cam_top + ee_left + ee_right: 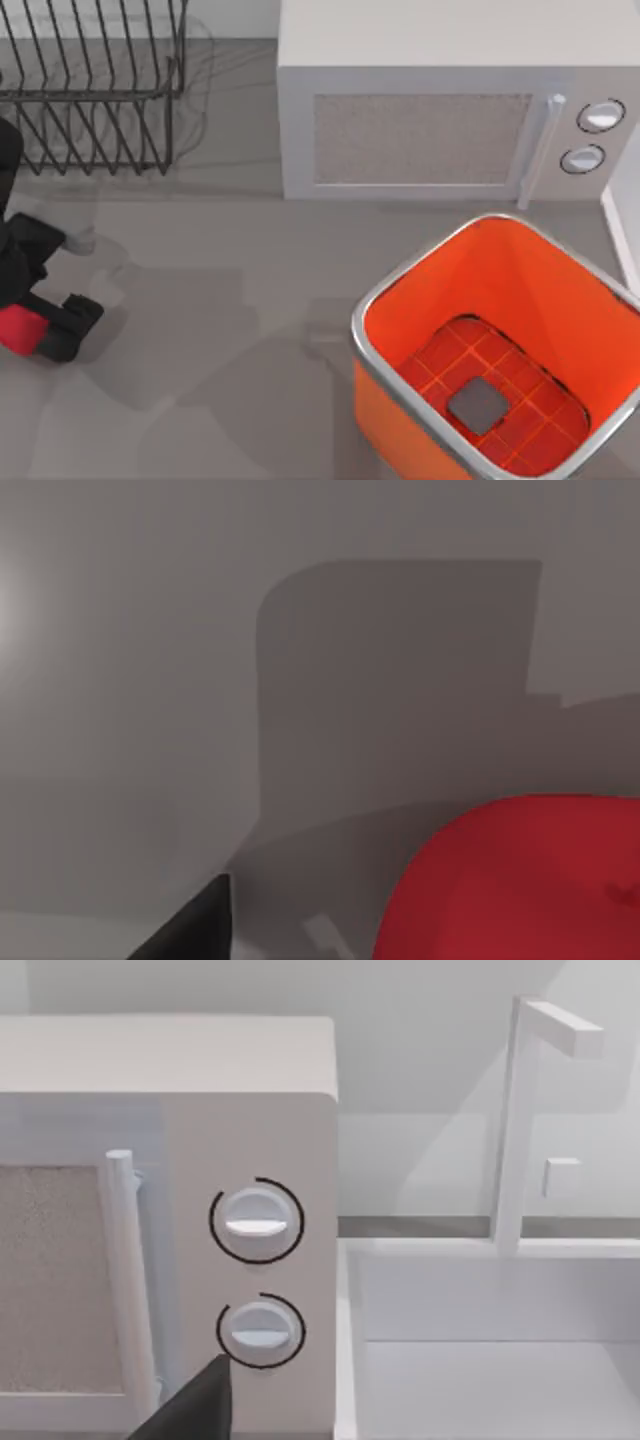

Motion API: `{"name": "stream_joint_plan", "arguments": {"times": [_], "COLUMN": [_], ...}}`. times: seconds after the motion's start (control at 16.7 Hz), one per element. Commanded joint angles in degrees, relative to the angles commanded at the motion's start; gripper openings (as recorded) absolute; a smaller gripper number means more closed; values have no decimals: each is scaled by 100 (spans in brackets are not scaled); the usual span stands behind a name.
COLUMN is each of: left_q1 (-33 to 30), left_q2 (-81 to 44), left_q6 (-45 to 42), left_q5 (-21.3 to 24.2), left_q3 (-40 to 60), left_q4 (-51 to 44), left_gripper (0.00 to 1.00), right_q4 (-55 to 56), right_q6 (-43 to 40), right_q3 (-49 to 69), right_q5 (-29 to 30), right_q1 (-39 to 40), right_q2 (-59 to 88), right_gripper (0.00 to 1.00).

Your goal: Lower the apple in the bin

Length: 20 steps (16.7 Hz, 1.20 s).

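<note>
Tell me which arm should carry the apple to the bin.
Left. The left gripper is at the apple by the table's left edge; the bin stands at the right.

My left gripper (30, 325) half hides the apple (15, 328), well left of the bin (400, 290); the picture's edge crops both.
</note>
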<state>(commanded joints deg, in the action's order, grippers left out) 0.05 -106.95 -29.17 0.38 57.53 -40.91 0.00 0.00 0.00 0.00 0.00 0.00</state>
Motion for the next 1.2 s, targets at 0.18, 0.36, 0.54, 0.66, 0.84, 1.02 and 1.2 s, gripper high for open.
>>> {"name": "stream_joint_plan", "arguments": {"times": [0.18,0.36,0.54,0.66,0.84,1.02,1.2], "left_q1": [0,0,0,0,0,0,0], "left_q2": [0,0,0,0,0,0,0], "left_q6": [0,0,0,0,0,0,0], "left_q5": [0,0,0,0,0,0,0], "left_q3": [0,0,0,0,0,0,0], "left_q4": [0,0,0,0,0,0,0], "left_gripper": [70,47,25,10,0,0,0], "right_q4": [0,0,0,0,0,0,0], "right_q6": [0,0,0,0,0,0,0], "right_q3": [0,0,0,0,0,0,0], "right_q5": [0,0,0,0,0,0,0], "right_q1": [0,0,0,0,0,0,0], "right_q2": [0,0,0,0,0,0,0], "right_gripper": [100,100,100,100,100,100,100]}}
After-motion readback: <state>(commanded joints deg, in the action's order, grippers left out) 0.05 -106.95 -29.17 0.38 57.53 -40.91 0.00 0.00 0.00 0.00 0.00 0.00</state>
